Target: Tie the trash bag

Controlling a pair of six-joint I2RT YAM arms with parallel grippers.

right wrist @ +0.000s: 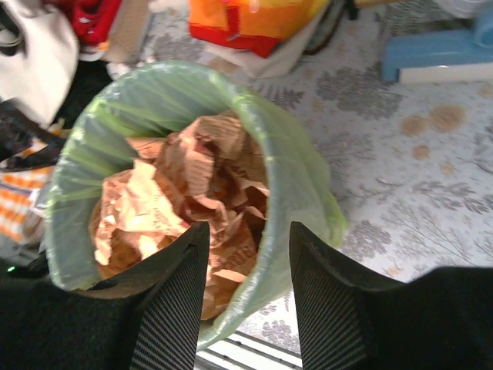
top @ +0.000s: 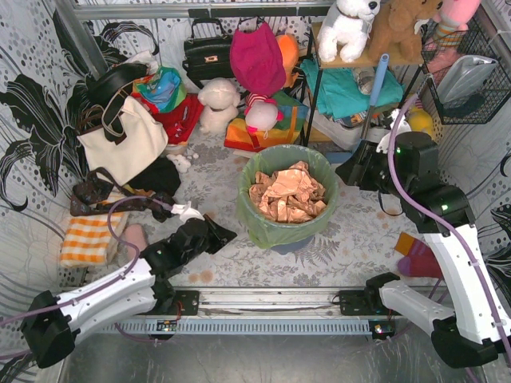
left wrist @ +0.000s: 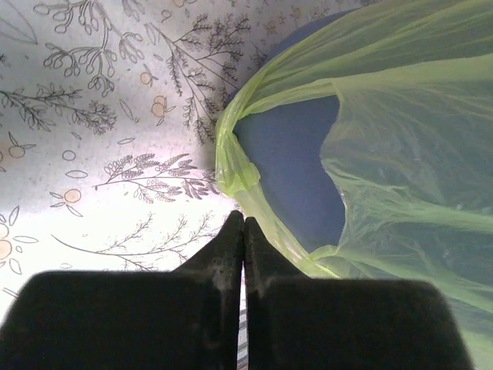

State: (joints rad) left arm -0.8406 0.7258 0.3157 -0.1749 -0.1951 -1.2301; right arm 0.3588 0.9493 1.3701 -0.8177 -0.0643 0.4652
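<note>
The counter (top: 351, 239), under a floral cloth, carries a bin (left wrist: 293, 169) near its middle, with clutter heaped along the far edge.

The right arm (top: 447, 231) rises from the near right corner along the right edge, then bends in towards the middle. The left arm (top: 120, 287) lies low, stretched from the near left corner towards the bin.

The bag (top: 271, 227) lines the bin, its top folded out and draped down the bin's outside. Its mouth stands open and untied. Crumpled paper (top: 287, 195) fills it almost to the rim.

The right hand (right wrist: 248, 231) hangs just right of the bag, above rim height, tilted down so its camera looks into the bag's mouth. Its fingers stand about half apart and grip nothing.

The left hand (left wrist: 244, 220) sits low near the cloth, pointing at the bag's lower left side. Its fingers are pressed together, with nothing visible between them. The bag's rolled hem runs just right of the fingertips; whether it touches them is unclear.
</note>
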